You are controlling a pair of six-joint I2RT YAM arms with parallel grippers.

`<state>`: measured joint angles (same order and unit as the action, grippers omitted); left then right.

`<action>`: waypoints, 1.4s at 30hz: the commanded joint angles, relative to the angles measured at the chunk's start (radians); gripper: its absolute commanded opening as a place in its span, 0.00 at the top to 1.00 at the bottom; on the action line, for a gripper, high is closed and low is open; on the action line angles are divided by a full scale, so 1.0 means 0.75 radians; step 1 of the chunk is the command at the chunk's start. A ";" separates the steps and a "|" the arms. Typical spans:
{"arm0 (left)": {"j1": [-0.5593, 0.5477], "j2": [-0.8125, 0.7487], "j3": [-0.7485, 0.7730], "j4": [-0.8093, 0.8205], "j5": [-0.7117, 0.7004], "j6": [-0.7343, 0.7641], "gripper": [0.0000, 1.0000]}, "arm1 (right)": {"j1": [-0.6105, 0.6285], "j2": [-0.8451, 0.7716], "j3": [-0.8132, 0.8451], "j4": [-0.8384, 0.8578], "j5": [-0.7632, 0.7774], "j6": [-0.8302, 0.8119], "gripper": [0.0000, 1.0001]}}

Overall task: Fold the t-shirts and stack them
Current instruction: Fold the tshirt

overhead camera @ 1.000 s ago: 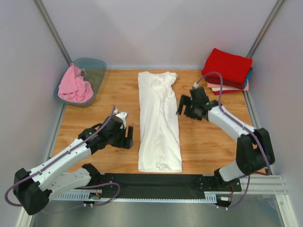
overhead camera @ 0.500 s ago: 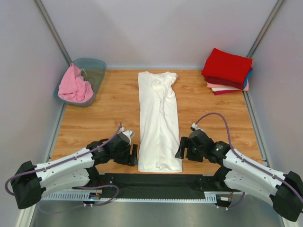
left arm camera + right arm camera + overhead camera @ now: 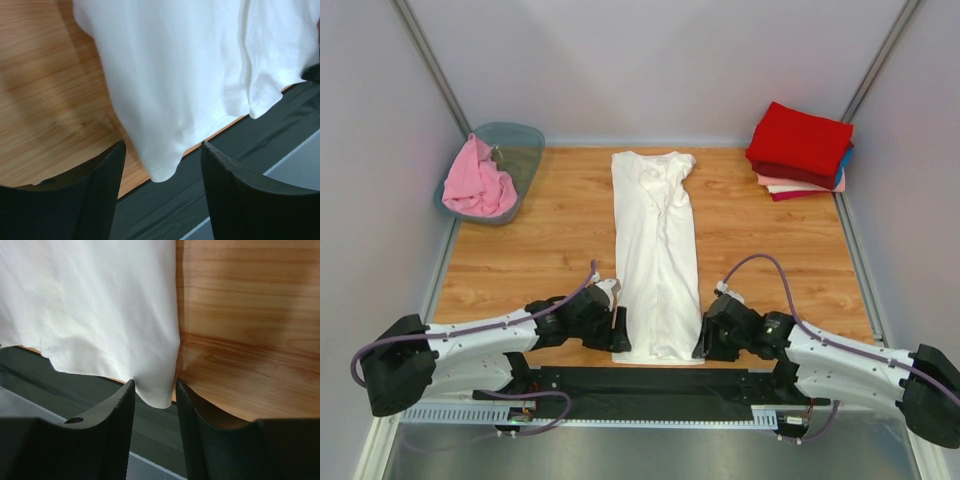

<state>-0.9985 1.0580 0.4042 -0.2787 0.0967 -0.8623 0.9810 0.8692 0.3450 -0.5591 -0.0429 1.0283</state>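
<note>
The large white t-shirt lies as a long narrow strip down the middle of the table, collar at the far end. My left gripper is open at its near left hem corner, which sits between the fingers untouched. My right gripper is open at the near right hem corner, with that corner between its jaws. A pink shirt hangs in the tub. Folded red, blue and peach shirts are stacked at the far right.
The translucent grey-green tub stands at the far left corner. A black strip runs along the near table edge, under the shirt's hem. Bare wood lies on both sides of the white shirt.
Both arms have moved toward me and inward, from beside the shirt's middle to its near hem corners. The white shirt has not moved.
</note>
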 commanded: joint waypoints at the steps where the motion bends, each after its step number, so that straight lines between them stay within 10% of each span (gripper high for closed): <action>1: -0.047 0.076 -0.019 0.052 -0.006 -0.045 0.32 | 0.032 0.029 -0.037 0.030 0.043 0.071 0.60; 9: -0.127 0.195 0.042 0.020 -0.051 -0.053 1.00 | 0.050 0.001 -0.045 0.011 0.121 0.095 1.00; 24: -0.186 0.142 0.610 -0.649 -0.335 0.129 1.00 | 0.056 -0.061 0.388 -0.251 0.391 -0.064 1.00; 42: 0.366 0.597 1.238 -0.672 -0.186 0.532 1.00 | -0.508 0.579 0.957 -0.013 0.231 -0.622 1.00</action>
<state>-0.7635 1.4502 1.2499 -0.7784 -0.0814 -0.5373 0.6312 1.2377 0.9859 -0.6334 0.1532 0.6476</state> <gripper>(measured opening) 0.008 0.015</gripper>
